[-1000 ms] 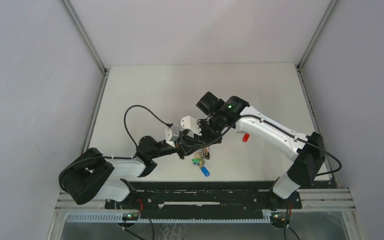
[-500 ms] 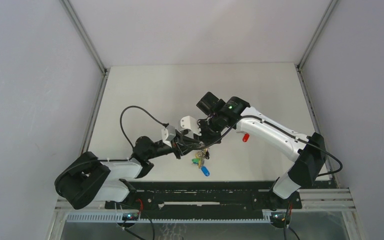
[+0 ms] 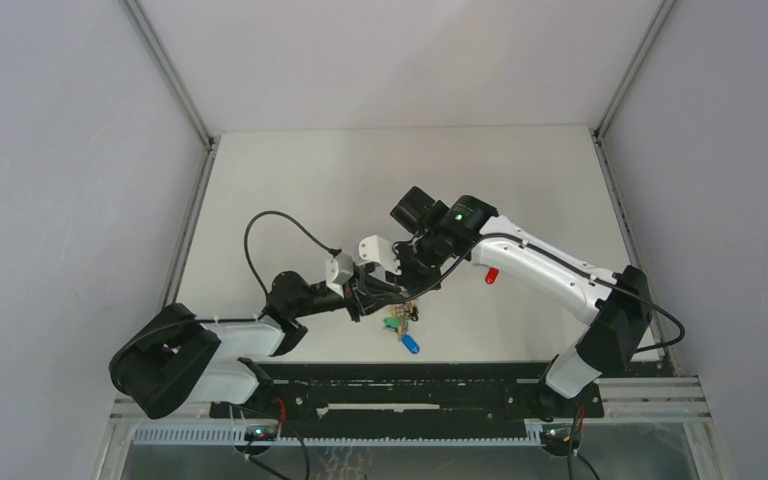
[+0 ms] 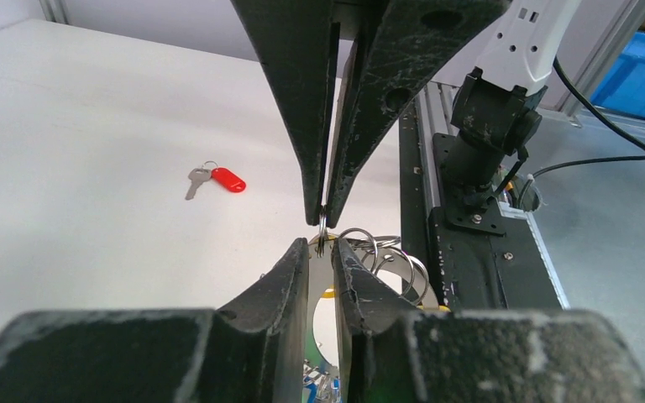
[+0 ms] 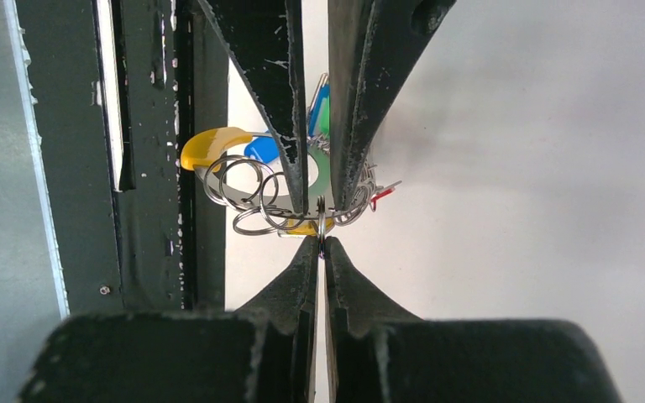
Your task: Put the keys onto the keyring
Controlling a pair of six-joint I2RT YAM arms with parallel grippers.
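Where the two arms meet over the worktop (image 3: 290, 180), somewhat nearer its near edge than its far one and about midway between its left and right edges, the left gripper (image 4: 323, 246) reaches in from the left. Its jaws are closed to a narrow gap on a flat grey metal part of the keyring (image 3: 396, 319). Beneath that grip hangs the bunch: overlapping wire loops, a yellow key head (image 5: 210, 143) and a blue key head (image 3: 411, 344), the blue one closest to the near edge. Whether the bunch touches the worktop cannot be told. The right gripper (image 5: 321, 245) reaches in from the right and meets the left one tip to tip, its jaws pinched together on a thin wire loop of the keyring. Farther right, a red key (image 3: 491, 273) lies flat on the worktop by itself, apart from the bunch and right of the middle. Its silver blade and small ring show in the left wrist view.
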